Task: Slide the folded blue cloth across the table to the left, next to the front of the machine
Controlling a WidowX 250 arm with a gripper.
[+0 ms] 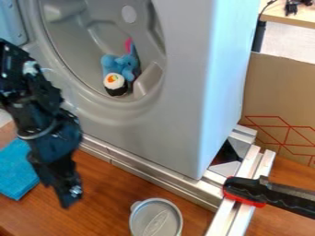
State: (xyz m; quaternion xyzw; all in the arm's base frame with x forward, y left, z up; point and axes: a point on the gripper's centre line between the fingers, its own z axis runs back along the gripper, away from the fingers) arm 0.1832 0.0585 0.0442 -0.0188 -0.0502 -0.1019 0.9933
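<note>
Blue cloth [14, 171] — near the hand [70, 199]

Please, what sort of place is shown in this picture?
Probably a robotics lab: a black robot arm hangs by a grey shell like a washing machine's front, which sits on metal rails with a clamp-like tool at their corner.

From my fixed camera I look down at a slant past the gripper [70, 202] toward the front of the grey machine [178, 101] beyond it, near enough that the machine runs off the top edge, with the wooden table [117, 196] beneath the gripper.
</note>
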